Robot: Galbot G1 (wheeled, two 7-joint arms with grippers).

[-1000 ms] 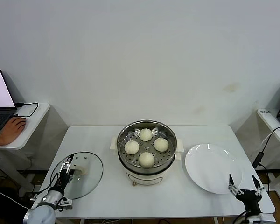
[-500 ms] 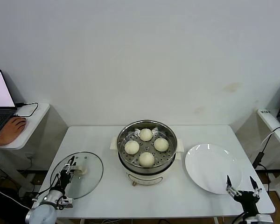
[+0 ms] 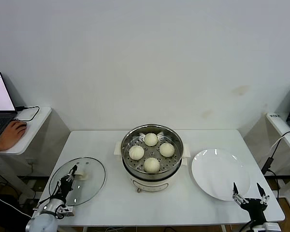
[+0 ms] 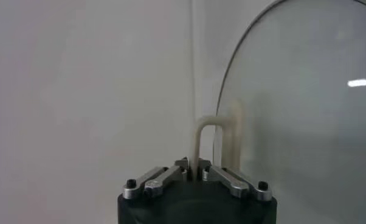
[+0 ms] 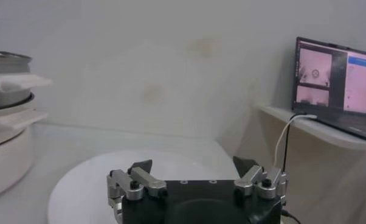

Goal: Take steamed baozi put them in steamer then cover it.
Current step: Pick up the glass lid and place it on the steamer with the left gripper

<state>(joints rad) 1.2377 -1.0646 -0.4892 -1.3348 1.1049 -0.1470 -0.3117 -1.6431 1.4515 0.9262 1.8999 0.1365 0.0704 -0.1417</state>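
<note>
While gripping: the left end effector [image 3: 72,175] is sitting at the near left part of the tabletop [image 3: 111,198], its fingers pressed together on the cream-white handle [image 4: 216,143] of the cover [image 3: 78,180].
Left wrist view: the handle is showing as a thin cream loop rising from between the closed fingertips [image 4: 182,164], with the curved glass edge of the cover [image 4: 304,109] lying beside it.
Cover: the clear glass lid is lying flat on the tabletop, to the left of the steamer [image 3: 152,157] and apart from it.
Right end effector [image 3: 250,192]: it is hanging at the near right edge of the tabletop with its fingers spread wide and gripping nothing, just beside the near rim of the white plate [image 3: 217,171].
Right wrist view: the spread end effector [image 5: 195,173] is pointing over the plate [image 5: 79,182], and the steamer [image 5: 10,134] is standing farther off.
Steamer: it is standing uncovered at the middle of the tabletop on its cream-white base.
Steamed baozi [image 3: 152,165]: four are resting on the perforated tray inside the steamer, spaced in a ring.
Side desk: a person's hand [image 3: 12,135] is resting by a laptop [image 3: 0,104] at the far left.
</note>
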